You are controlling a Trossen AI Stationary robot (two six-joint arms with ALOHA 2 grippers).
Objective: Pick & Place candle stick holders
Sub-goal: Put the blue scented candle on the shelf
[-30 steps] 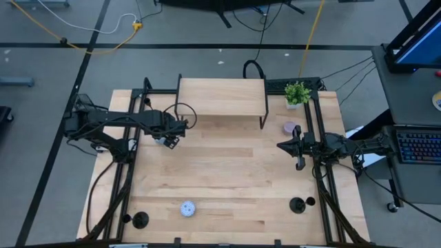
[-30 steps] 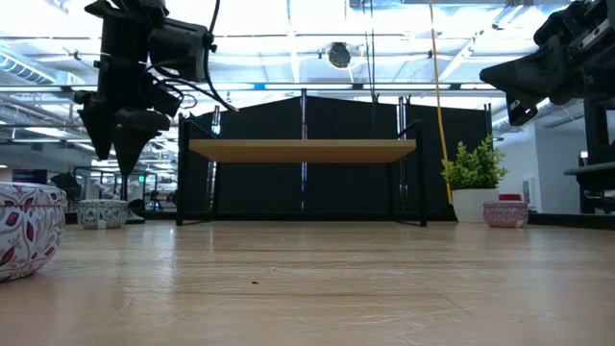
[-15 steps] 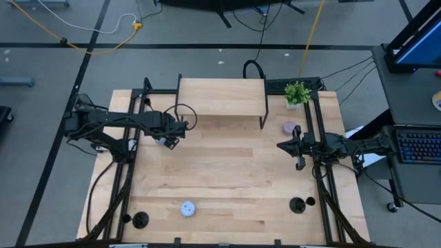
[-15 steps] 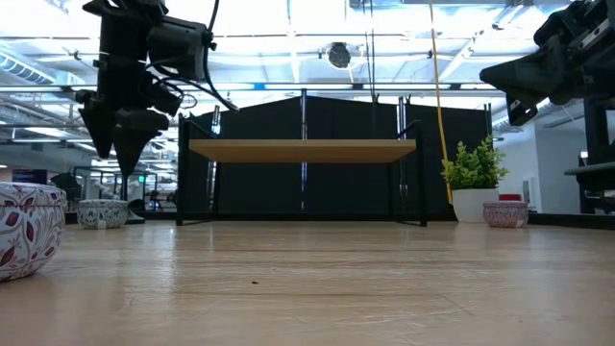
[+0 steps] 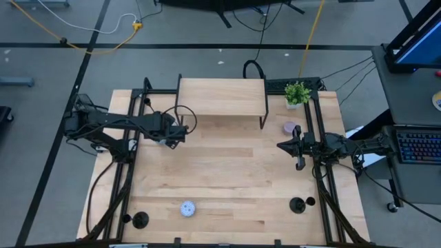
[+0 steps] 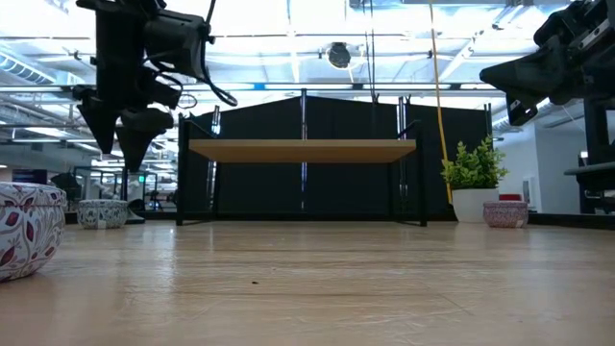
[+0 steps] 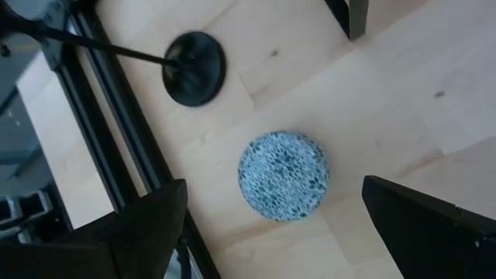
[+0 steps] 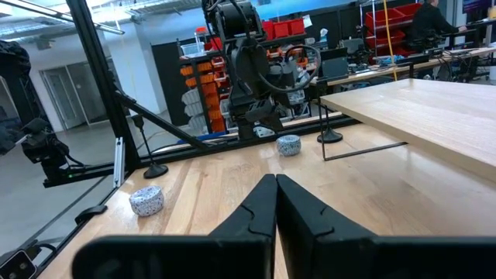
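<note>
High view shows the left gripper (image 5: pixel 176 136) raised over the back-left part of the table (image 5: pixel 227 179), close to the front-left leg of the low wooden shelf (image 5: pixel 222 96). Its wrist view looks straight down: the fingers (image 7: pixel 147 232) stand wide apart with nothing between them, framing a blue patterned puck (image 7: pixel 283 176); a black candle stick holder (image 7: pixel 194 68) stands just beyond the puck, beside the table's black side rail (image 7: pixel 116 147). Judgement: the claw is spread and pointed down for a descent, but it is centred over the puck, so it would need to shift toward the holder before closing. The thin stem is the likely grasp point, and a poorly centred grip could tip the holder. The right gripper (image 5: pixel 298 148) waits at the right edge of the table, its fingers (image 8: pixel 267 205) pressed together and empty. Further holders stand on the near edge: one at the front-left corner (image 5: pixel 140 220) and one at the front right (image 5: pixel 297 204). A second puck (image 5: pixel 187 208) lies on the near side, a lavender puck (image 5: pixel 289 127) sits near the potted plant (image 5: pixel 297 93) at the back right. No holder is yet lifted.
</note>
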